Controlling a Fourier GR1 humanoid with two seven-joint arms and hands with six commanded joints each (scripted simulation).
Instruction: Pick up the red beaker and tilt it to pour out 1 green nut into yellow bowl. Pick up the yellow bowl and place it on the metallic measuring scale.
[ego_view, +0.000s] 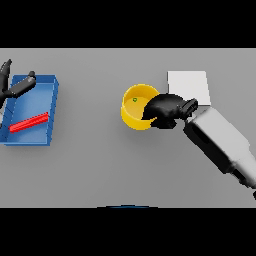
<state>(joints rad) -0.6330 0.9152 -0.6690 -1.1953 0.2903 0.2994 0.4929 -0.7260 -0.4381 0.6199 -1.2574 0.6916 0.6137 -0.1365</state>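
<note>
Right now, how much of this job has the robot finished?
The pour looks done: a green nut lies in the yellow bowl, and the red beaker lies in the blue tray. The right hand grips the bowl's rim. Left: setting it on the metallic scale.

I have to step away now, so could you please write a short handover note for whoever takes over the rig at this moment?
Right hand: curled on the near-right rim of the yellow bowl, which sits on the table.
Left hand: idle at the far left, fingers relaxed, above the blue tray.
Red beaker: lying in the blue tray.
Done: one green nut is in the bowl.
Left: lift the bowl and set it on the scale, the pale square plate behind the right hand.
</note>
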